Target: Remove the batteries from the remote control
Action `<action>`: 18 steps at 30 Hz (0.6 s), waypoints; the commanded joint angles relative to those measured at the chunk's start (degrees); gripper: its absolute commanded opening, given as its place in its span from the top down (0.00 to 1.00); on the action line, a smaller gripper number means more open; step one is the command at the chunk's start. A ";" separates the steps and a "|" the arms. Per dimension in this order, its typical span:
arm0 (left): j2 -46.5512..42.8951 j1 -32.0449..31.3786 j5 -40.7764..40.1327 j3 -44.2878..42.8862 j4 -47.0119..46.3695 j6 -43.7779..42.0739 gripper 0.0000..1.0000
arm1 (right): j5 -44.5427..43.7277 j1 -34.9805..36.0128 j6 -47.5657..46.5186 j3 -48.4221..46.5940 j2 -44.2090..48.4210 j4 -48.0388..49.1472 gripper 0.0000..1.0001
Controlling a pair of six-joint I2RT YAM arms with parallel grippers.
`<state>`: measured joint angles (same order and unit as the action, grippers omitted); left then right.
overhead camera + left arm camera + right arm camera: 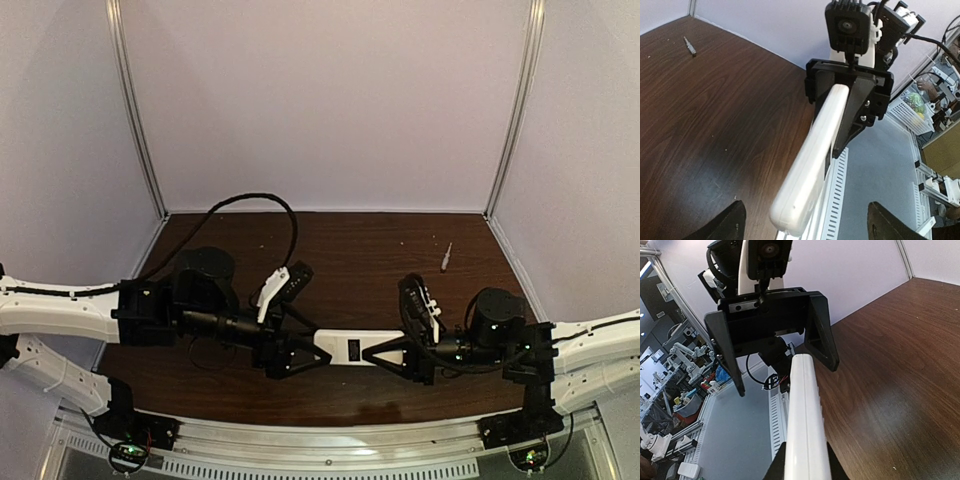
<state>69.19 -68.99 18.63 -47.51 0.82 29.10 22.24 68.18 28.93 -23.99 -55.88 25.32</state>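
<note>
The remote control (pixel 338 351) is a white bar with a dark window, held level above the table's near middle. My right gripper (pixel 388 352) is shut on its right end; in the right wrist view the remote (pixel 802 405) runs away from the clamped fingers (pixel 780 471). My left gripper (pixel 316 354) is open, its fingers (pixel 734 222) spread wide on either side of the remote's left end (pixel 810 170) without touching it. A slim silvery-grey stick with a dark end (pixel 446 257) lies on the far right of the table (pixel 689 45); I cannot tell whether it is a battery. No orange battery shows.
The brown wooden table (pixel 370 250) is enclosed by pale walls at the back and sides. A black cable (pixel 262 199) loops up behind the left arm. A slotted metal rail (pixel 330 452) runs along the near edge, below the remote.
</note>
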 commanded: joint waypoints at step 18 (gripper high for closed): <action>-4.13 0.24 -34.21 2.62 3.41 -3.56 0.03 | -26.47 -1.67 6.47 1.71 -0.56 -1.37 1.00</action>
<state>65.41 -68.99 -5.30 -46.78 5.63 27.42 -0.01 67.46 33.82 -23.18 -55.07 21.54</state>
